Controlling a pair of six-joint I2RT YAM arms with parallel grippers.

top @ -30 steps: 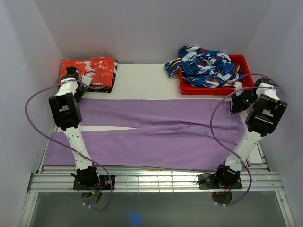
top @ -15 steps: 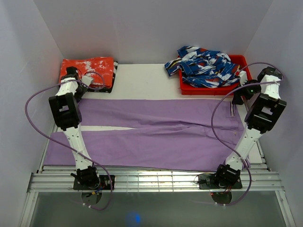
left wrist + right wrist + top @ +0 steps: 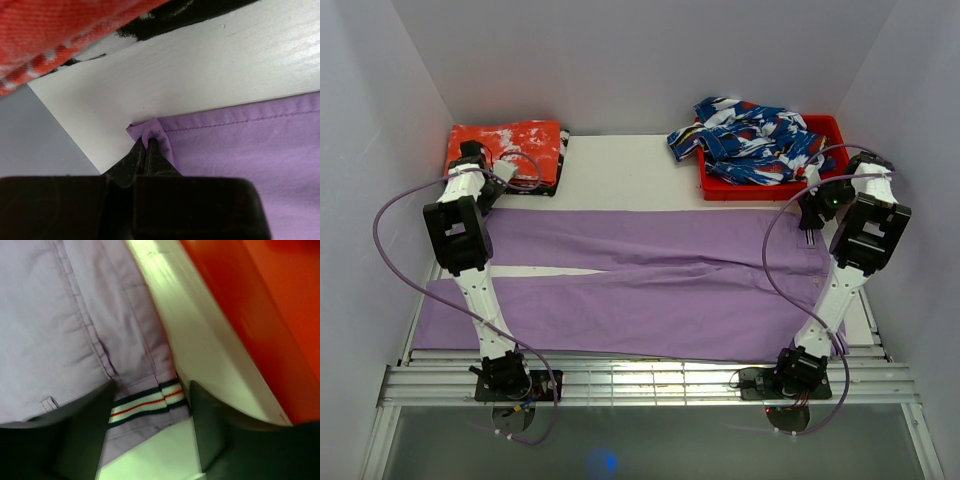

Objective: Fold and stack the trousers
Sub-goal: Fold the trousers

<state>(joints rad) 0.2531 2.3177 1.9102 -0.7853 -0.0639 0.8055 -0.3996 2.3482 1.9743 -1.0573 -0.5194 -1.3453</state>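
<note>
Table (image 3: pixel 620 170) with trousers (image 3: pixel 650 275) across its front, folded cloth (image 3: pixel 510 150) behind left, garment (image 3: pixel 755 140) in tray (image 3: pixel 760 191) behind right.

Plain white walls (image 3: pixel 640 60) are enclosing the white worktop (image 3: pixel 620 170) on the far, left and right sides. A slotted metal rail frame (image 3: pixel 650 385) is running along its near edge. Even, diffuse light is falling throughout.

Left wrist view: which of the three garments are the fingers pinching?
The trousers: the left fingers are shut on a hem corner. The red-orange cloth lies apart, untouched; the patterned garment is in the bin.
</note>
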